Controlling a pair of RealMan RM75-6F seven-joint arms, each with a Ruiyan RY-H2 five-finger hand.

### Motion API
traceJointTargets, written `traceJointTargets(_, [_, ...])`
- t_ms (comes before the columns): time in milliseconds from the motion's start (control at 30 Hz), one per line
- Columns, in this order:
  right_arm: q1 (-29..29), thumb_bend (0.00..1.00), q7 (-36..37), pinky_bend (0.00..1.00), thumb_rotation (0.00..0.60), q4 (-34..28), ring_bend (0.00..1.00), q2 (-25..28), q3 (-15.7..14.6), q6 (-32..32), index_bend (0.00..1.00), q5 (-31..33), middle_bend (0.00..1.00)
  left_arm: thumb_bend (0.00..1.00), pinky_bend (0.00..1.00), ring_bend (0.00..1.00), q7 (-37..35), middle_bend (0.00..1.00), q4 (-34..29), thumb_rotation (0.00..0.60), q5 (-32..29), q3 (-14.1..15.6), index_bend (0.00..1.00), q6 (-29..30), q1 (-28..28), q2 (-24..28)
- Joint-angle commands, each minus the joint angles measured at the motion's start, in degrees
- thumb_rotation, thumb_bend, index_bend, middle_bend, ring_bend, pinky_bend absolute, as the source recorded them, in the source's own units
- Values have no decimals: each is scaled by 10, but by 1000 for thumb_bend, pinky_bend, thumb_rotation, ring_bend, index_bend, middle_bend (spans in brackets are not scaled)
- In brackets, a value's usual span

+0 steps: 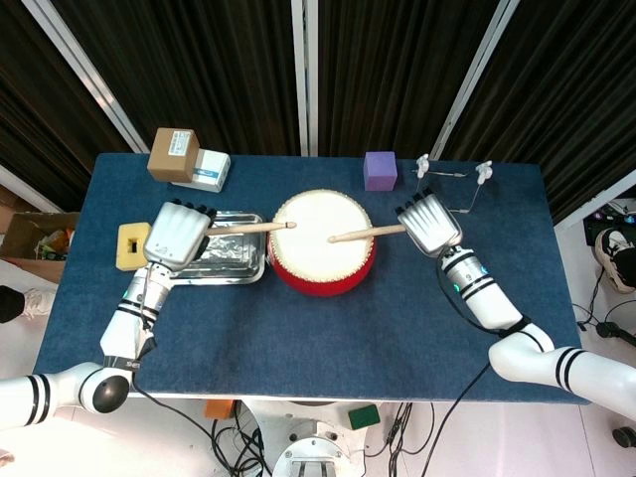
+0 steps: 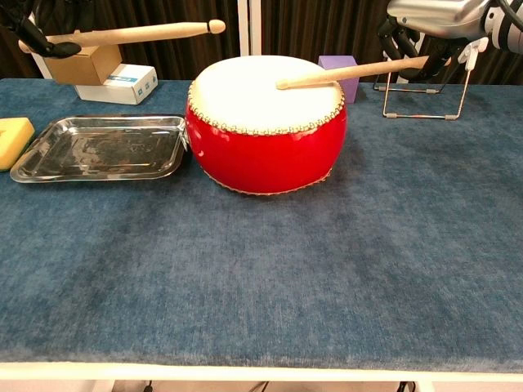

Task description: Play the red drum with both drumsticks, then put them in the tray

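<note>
A red drum (image 1: 322,243) with a pale skin stands in the middle of a blue table (image 1: 298,328). Just to its left lies a shiny metal tray (image 2: 98,147), with nothing in it. The robot's right hand (image 1: 429,225), at the right of the drum, has its fingers curled around the butt of a wooden drumstick (image 2: 351,72); the stick slopes down to the left and its tip looks to be touching the drum skin near the centre. The left hand (image 1: 177,235) hovers over the tray with its fingers wrapped round the second drumstick (image 2: 135,33), which is lifted clear, its tip hanging above the drum's left rim.

Along the far edge sit a brown box (image 1: 172,154) on a white carton (image 1: 209,169), a purple cube (image 1: 380,170) and a small wire stand (image 2: 425,82). A yellow sponge block (image 1: 133,245) lies left of the tray.

The drumming step seems to be in hand, the sticks striking in turn. Next, the raised left stick would likely need to drop onto the skin while the right one lifts. Laying both sticks in the tray is not yet done
</note>
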Motion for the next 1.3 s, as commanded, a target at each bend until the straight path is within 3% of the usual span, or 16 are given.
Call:
traceJointTargets(33, [-11,917,30,422,600,-28,435,19,11,33,796,-1,715,662,533,572,-40,644,5,600,19,6,678,8,19,4])
traceJointTargets(233, [-66,915,166,416,600,-89,434,101,36,115,796,-50,714,662,531,571,-129,644,71,600,49,32,678,5,61,-8])
traceJointTargets(533, [-129,912,266,416,600,-101,434,158,17,168,796,-99,714,661,523,567,-207,641,209,600,75,51,678,-32,83,-58])
traceJointTargets(900, [-155,912,286,416,600,-100,434,161,6,185,796,-124,715,652,514,531,-256,608,380,600,167,74,679,-74,66,-118])
traceJointTargets(1300, [-164,912,277,415,600,-90,434,149,-2,166,796,-122,715,638,514,529,-311,599,458,600,190,54,662,-125,38,-192])
